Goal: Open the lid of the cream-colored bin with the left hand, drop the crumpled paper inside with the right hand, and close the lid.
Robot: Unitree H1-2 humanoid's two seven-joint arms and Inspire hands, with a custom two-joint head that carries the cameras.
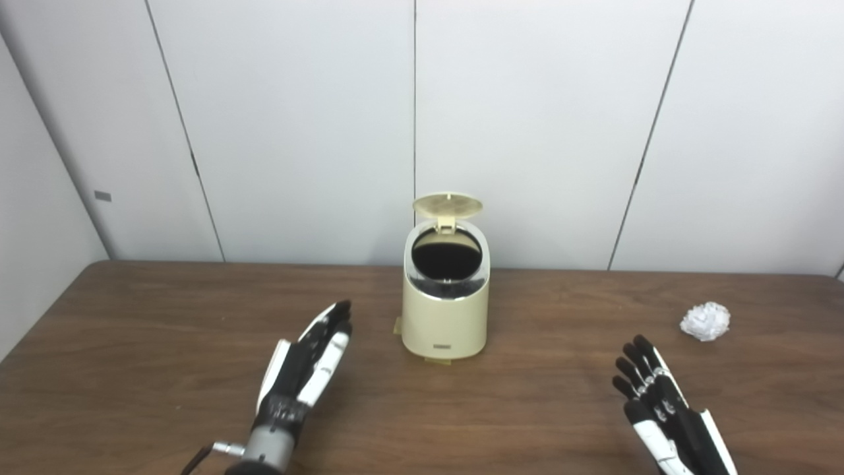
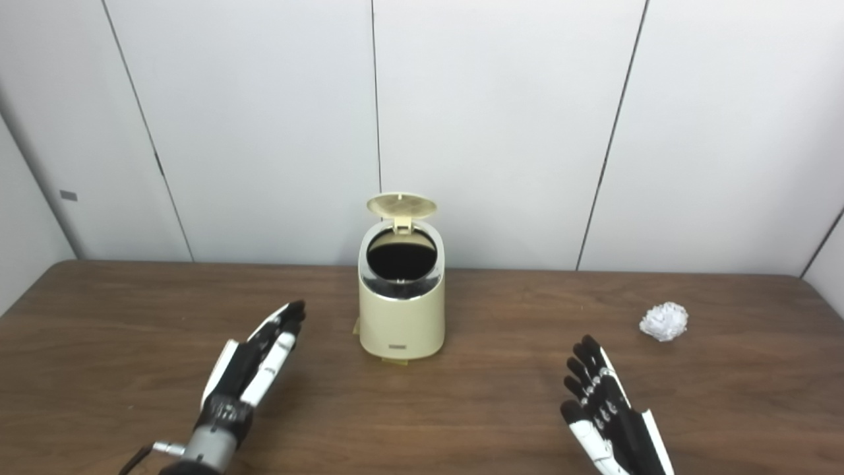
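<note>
Bin [image 1: 445, 316]: cream-colored, upright at the middle of the wooden surface [image 1: 132, 343], near its far edge.
Lid [image 1: 448, 205]: raised, standing behind the dark opening.
Crumpled paper [image 1: 705, 321]: on the surface, well right of the bin.
Left hand [image 1: 306, 363]: fingers extended and together, empty, near the bin's left.
Right hand [image 1: 666, 412]: fingers apart, empty, near the paper, not touching.

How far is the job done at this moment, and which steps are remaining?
Done: the lid of the cream-colored bin stands open. In hand: nothing; the left hand and right hand are both open and empty. Left: the crumpled paper lies on the table, so picking it up, dropping it in and closing the lid remain.
</note>
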